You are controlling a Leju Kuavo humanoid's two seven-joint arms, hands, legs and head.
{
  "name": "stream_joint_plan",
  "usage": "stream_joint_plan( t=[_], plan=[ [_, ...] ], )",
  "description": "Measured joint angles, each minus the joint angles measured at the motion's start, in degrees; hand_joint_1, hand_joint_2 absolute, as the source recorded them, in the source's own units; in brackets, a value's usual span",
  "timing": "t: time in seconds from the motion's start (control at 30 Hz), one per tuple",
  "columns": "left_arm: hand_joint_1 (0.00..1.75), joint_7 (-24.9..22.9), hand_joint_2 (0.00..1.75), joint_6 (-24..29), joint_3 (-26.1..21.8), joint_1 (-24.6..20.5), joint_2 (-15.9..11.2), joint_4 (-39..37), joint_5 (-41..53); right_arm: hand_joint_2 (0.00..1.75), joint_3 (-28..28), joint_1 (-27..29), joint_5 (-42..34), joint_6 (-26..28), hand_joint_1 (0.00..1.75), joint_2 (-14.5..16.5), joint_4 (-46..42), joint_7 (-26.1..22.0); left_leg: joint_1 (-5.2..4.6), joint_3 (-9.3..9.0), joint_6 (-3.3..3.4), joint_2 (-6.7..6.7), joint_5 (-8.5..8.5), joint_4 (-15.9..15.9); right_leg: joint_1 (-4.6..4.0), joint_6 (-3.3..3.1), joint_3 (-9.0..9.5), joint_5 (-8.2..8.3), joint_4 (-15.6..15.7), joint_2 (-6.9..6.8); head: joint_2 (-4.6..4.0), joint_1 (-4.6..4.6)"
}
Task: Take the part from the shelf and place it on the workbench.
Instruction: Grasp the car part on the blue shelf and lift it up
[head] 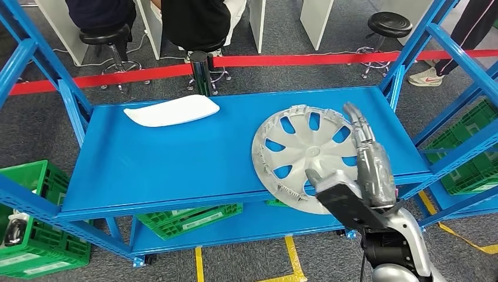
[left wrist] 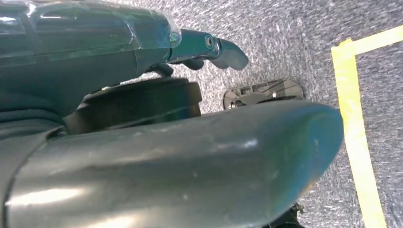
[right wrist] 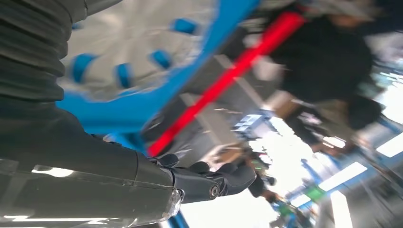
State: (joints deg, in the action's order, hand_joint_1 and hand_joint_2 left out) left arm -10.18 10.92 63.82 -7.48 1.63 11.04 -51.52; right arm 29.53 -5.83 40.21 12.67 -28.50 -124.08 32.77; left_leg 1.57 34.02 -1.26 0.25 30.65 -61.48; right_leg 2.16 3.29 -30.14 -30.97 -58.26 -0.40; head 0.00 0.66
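Head view: lower right of the frame, my right robot hand [head: 365, 157] is in the air, spread, fingers extended, over the hubcap [head: 305, 154] on the blue shelf [head: 176, 158].

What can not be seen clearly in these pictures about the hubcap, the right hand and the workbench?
- Head view: the right hand covers the right edge of the silver hubcap, so that edge cannot be seen clearly.
- Right wrist view: motion blur smears the hubcap and the people behind.
- Left wrist view: the left hand blocks most of the floor.
- The workbench cannot be made out.
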Motion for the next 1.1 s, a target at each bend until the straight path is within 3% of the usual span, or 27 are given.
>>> stream_joint_plan(
  t=[0.07, 0.27, 0.57, 1.1],
  plan=[
    [0.00, -0.02, 0.00, -0.61, 0.08, 0.00, -0.27, 0.00, 0.75, 1.75, 0.34, -0.48, -0.03, -3.34, 0.00, -1.93, 1.46, 2.12, 0.00, -0.03, -0.02, 0.00, -0.03, 0.05, 0.00, 0.00, 0.03, 0.00, 0.00, 0.00, 0.00, -0.01],
    [0.00, -0.44, 0.00, -2.18, 0.37, 0.01, 0.11, 0.10, 2.08, 1.75, 1.37, -5.33, -1.62, -17.34, 0.00, -7.68, 11.00, 1.21, 0.00, -0.04, 0.03, 0.09, -0.07, 0.06, 0.02, 0.04, 0.04, 0.04, 0.00, -0.02, 0.00, -0.01],
    [0.00, -1.09, 0.00, -3.02, 0.70, 0.07, 0.45, 0.10, 3.98, 1.75, 3.96, -9.13, -0.99, -26.65, 0.00, -12.93, 19.98, 2.21, -0.01, -0.02, 0.04, 0.04, -0.08, 0.08, 0.03, 0.05, 0.03, 0.04, 0.03, -0.06, 0.00, 0.02],
    [0.00, -1.64, 0.00, -3.59, 1.14, 0.04, 0.26, 0.09, 4.80, 1.75, 8.83, -11.17, 0.93, -28.20, 0.00, -15.98, 24.81, -0.69, 0.00, -0.09, 0.04, 0.11, -0.07, 0.12, 0.03, 0.05, 0.05, 0.04, 0.04, -0.03, 0.00, -0.01]
  ],
)
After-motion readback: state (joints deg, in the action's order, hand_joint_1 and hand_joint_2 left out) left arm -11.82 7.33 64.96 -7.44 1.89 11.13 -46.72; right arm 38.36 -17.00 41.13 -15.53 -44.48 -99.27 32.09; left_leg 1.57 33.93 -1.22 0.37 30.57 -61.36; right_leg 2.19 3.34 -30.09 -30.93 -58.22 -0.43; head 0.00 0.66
